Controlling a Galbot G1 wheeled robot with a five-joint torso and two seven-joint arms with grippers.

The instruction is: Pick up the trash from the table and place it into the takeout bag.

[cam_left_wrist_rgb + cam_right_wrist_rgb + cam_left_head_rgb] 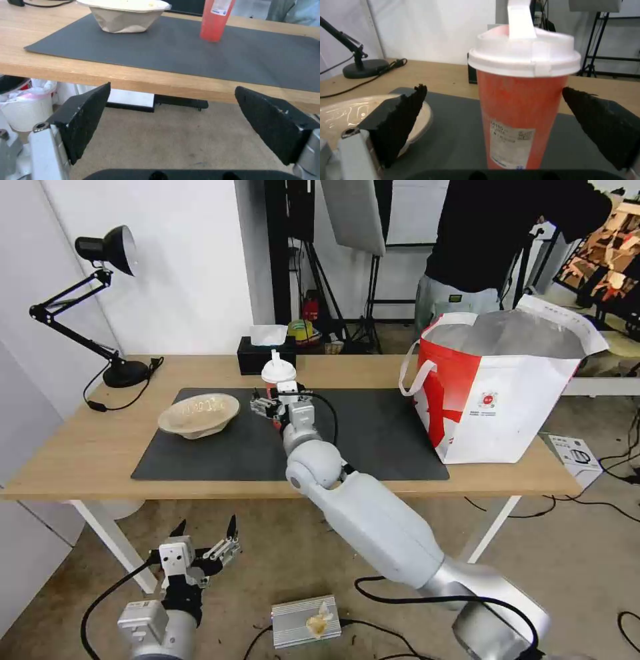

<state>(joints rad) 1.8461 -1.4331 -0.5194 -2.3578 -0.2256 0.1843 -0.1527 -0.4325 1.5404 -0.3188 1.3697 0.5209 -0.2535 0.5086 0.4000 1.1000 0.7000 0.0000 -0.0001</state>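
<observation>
The right gripper [493,117] has its jaws apart around the red plastic drink cup with white lid [521,100], which stands upright on the dark grey mat [373,437] of the light-wood desk [80,447]. The left gripper [203,537] hangs below the desk edge, jaws apart.

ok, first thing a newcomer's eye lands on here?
The right arm stretched over the table, its right gripper open around the upright red drink cup at mid-mat, fingers on either side and not yet touching. Next, the big takeout bag standing open at the table's right end, and the beige pulp bowl on the mat's left. The left gripper hangs open below the table's front edge.
</observation>
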